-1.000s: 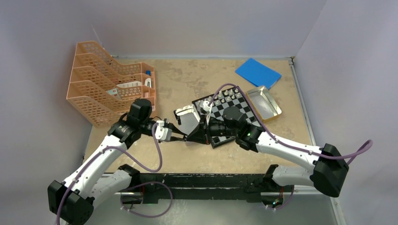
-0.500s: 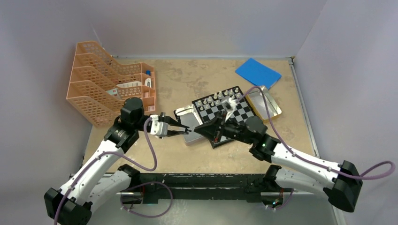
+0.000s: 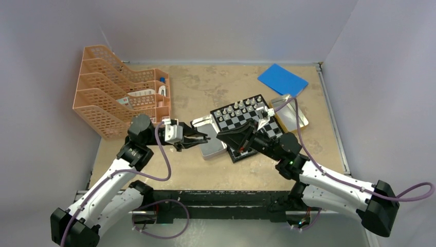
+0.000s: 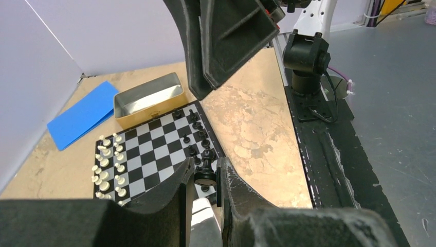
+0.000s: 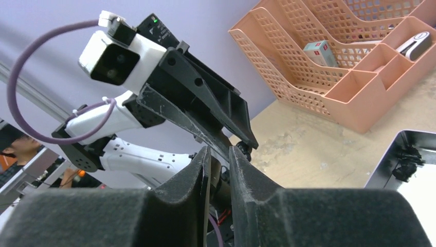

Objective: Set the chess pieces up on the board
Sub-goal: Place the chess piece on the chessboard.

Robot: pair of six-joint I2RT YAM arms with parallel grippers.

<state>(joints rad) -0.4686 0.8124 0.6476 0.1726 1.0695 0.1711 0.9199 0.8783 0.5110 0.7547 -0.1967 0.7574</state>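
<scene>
Pale lilac walls (image 3: 205,25), mottled tan table (image 3: 205,87), left claw (image 4: 204,167) pinching a black chess piece (image 4: 205,174) (right claw (image 5: 218,154): cannot tell)

Orange mesh organizer (image 3: 110,87) at far-left of table (image 3: 205,82); small box (image 3: 134,98) and white gadget (image 3: 162,90) in its compartments. Blue pad (image 3: 282,80) far-right. Open tin (image 3: 290,114) near pad; 2nd tin (image 3: 215,148) mid-table.

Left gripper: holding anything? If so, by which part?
Yes. The left gripper pinches a black chess piece between its fingers at the wide round base, and the piece's narrow head sticks out past the fingertips.
</scene>
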